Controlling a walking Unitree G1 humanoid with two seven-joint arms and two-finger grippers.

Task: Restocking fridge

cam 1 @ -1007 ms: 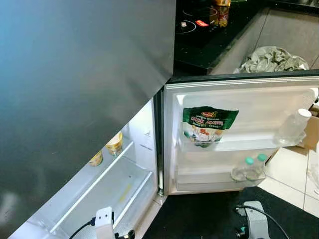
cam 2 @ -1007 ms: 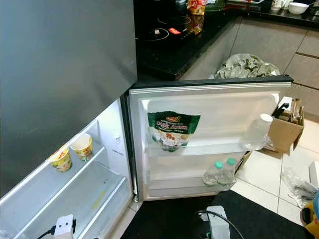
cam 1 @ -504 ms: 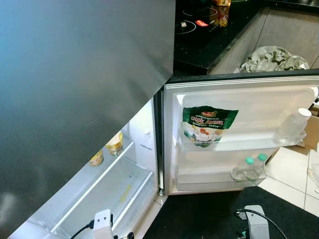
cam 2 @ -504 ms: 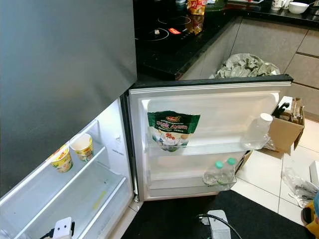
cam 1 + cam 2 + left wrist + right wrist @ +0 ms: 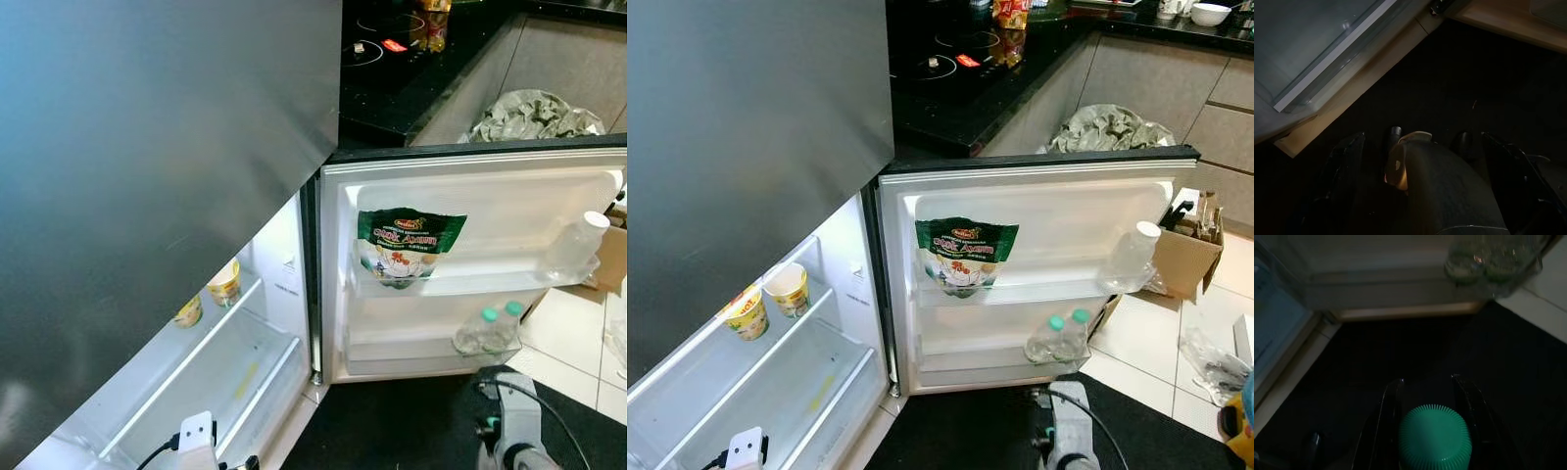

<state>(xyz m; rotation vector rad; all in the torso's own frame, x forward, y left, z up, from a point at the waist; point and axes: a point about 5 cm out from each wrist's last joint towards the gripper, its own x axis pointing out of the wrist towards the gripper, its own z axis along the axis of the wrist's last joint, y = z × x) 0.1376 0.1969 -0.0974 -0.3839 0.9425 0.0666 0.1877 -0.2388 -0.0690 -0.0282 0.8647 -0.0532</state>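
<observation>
So I've got a bottle [image 5: 1434,435] with a green ribbed cap pinched in my right tool [image 5: 1430,396]. In the right wrist view the two black fingers sit close on either side of the cap, touching it or near enough. The bottle stands upright in the grip, its long axis running up along the fingers, cap toward the wrist camera.

What matters for the next bit: the open fridge door [image 5: 1038,196] is straight ahead of that arm and a little above it, and the lower door bin [image 5: 999,354], where two matching green-capped bottles [image 5: 1058,338] already sit, is the closest slot. My guess is that's where this one goes, right beside them. The right arm [image 5: 507,421] is clearly the nearer one; my left tool [image 5: 1415,166] hangs low over the dark mat by the fridge's bottom edge.

The upper door shelf has a green snack pouch [image 5: 407,245] and a clear bottle [image 5: 580,250] tipped at the far end. Two yellow cups [image 5: 769,299] sit on a shelf inside the fridge.

Hard to make out: the bottle's body below the cap is hidden in the dark. On the left tool, something pale sits between the dark fingers, and I can't tell if they're gripping anything.
</observation>
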